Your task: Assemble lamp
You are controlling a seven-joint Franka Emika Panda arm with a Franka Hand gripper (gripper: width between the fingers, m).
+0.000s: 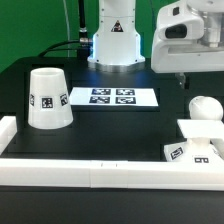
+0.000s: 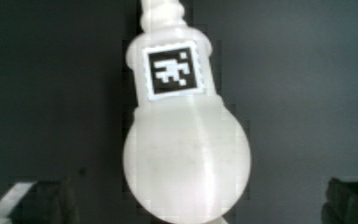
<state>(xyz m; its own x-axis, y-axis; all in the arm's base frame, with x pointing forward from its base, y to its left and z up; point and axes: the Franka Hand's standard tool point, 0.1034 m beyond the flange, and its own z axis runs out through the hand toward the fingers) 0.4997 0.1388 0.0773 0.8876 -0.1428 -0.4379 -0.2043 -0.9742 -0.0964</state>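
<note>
The white bulb [image 1: 205, 108] lies on its side on the black table at the exterior view's right, just behind the flat square base [image 1: 200, 140]. In the wrist view the bulb [image 2: 185, 150] fills the middle, with a tag on its stem end. My gripper [image 1: 182, 78] hangs above the bulb, roughly centred over it from left to right. It is open and empty, and its dark fingertips [image 2: 25, 200] show on either side of the bulb's rounded end without touching it. The tapered shade [image 1: 48, 98] stands wide end down at the exterior view's left.
The marker board [image 1: 112, 97] lies flat in the middle of the table, in front of the arm's white pedestal [image 1: 115, 40]. A low white rail [image 1: 100, 172] runs along the front edge and up the exterior view's left side.
</note>
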